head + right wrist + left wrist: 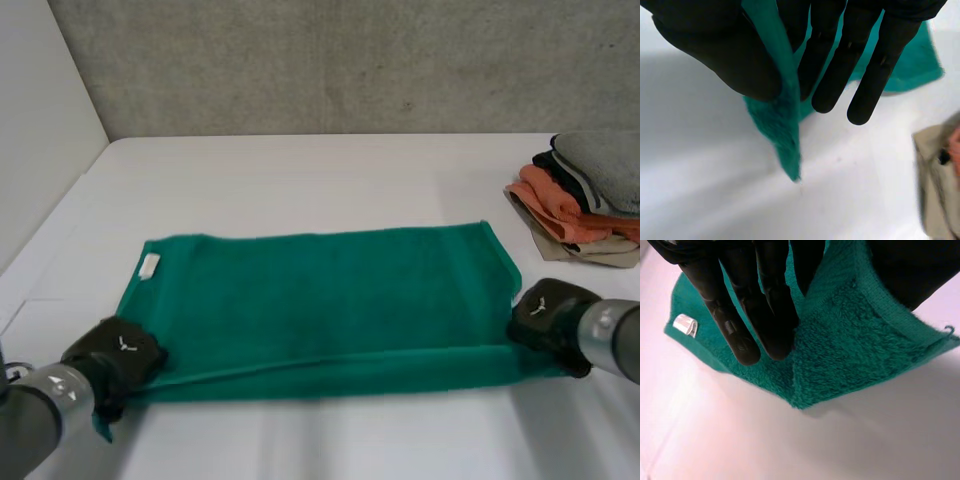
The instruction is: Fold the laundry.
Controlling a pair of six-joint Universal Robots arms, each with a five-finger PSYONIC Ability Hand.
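A green towel (320,300) lies spread across the white table (300,180), with a white label (149,266) near its far left corner. My left hand (115,358) pinches the towel's near left corner between thumb and straight fingers (762,315), the corner (850,365) lifted off the table. My right hand (548,315) pinches the near right corner; in the right wrist view the green cloth (782,125) hangs down between thumb and fingers (835,75). The near edge runs stretched between both hands.
A pile of folded laundry (585,200), orange, beige, black and grey, sits at the far right of the table, close behind my right hand; part of it (940,190) shows in the right wrist view. A grey wall stands behind the table.
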